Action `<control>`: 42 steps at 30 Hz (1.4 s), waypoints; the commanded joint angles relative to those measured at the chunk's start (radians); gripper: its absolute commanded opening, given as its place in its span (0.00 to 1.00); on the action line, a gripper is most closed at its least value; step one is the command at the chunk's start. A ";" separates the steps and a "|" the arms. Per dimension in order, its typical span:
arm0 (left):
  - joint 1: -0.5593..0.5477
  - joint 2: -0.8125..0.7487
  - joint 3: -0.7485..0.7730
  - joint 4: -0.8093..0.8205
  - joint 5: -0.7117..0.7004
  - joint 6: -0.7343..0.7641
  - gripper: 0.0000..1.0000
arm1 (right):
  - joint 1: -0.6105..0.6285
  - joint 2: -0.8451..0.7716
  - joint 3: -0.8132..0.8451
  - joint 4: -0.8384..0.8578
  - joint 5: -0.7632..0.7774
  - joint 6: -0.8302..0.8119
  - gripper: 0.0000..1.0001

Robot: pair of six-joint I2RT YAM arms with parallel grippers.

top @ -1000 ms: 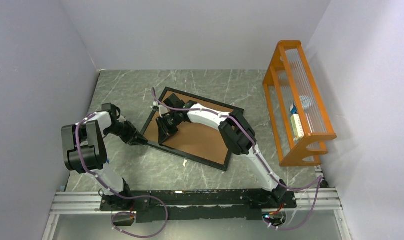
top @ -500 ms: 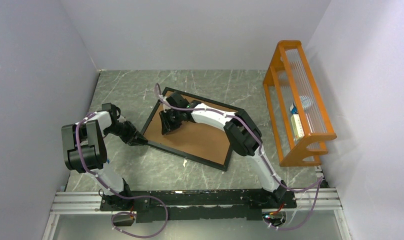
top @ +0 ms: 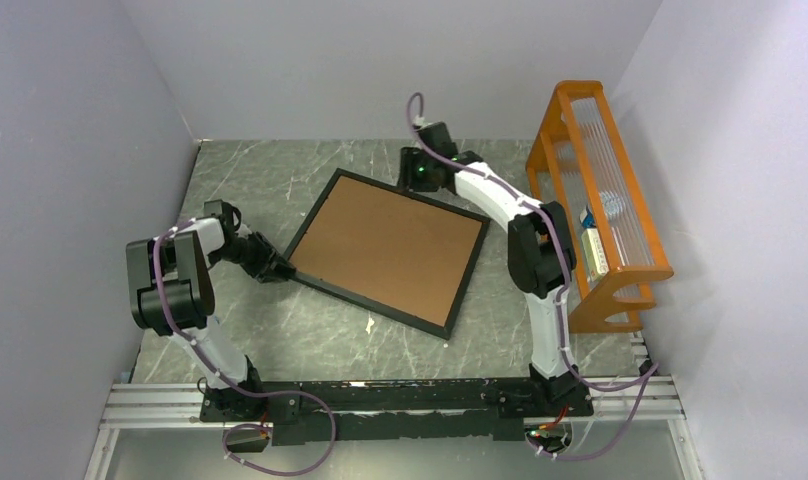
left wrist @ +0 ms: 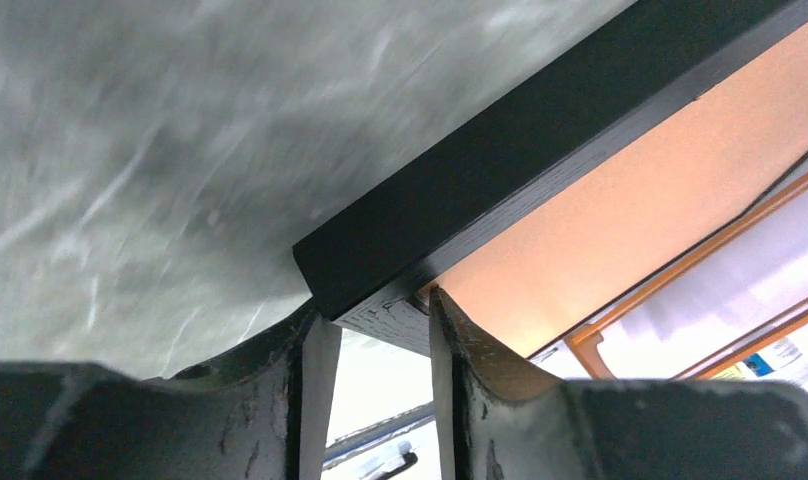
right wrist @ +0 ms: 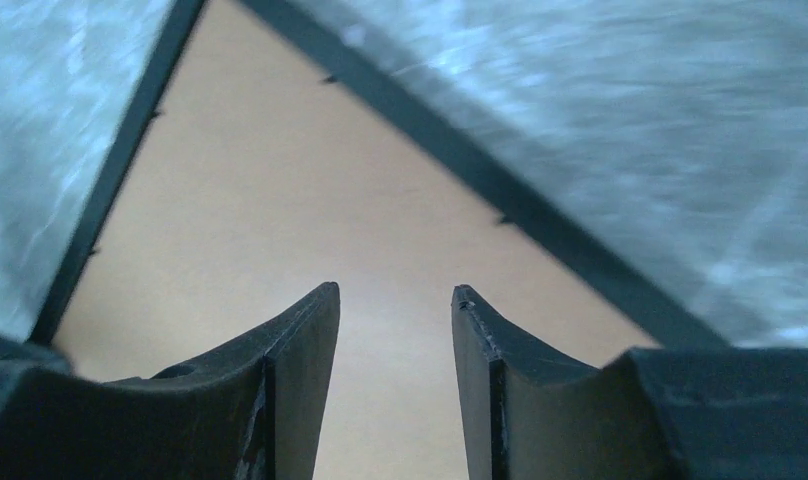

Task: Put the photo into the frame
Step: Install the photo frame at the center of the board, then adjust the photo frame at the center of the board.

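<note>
On the desk (top: 250,170): 1 frame (left wrist: 460,190), face down, brown backing board (top: 385,250) uppermost; photo not in view, presumably beneath. Left hand (left wrist: 378,310) half parted astride the frame's corner, likely steadying; grip uncertain. Right hand (right wrist: 395,290) parted, empty, above the far edge.

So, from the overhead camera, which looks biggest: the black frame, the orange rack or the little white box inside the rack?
1. Too close to rank: the frame and the orange rack. The rack stands tall, so its top is nearer the camera, which may enlarge it.
2. Smallest by far: the little white box.
</note>
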 commanded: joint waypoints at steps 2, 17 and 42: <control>-0.003 0.096 0.171 0.123 0.071 -0.028 0.39 | -0.112 0.012 0.049 -0.088 0.188 0.050 0.52; -0.049 0.367 0.477 0.213 0.191 -0.091 0.42 | -0.234 0.231 0.228 -0.237 0.169 0.126 0.81; -0.105 0.387 0.591 -0.020 -0.003 0.041 0.66 | -0.034 -0.395 -0.427 -0.239 0.407 0.247 0.80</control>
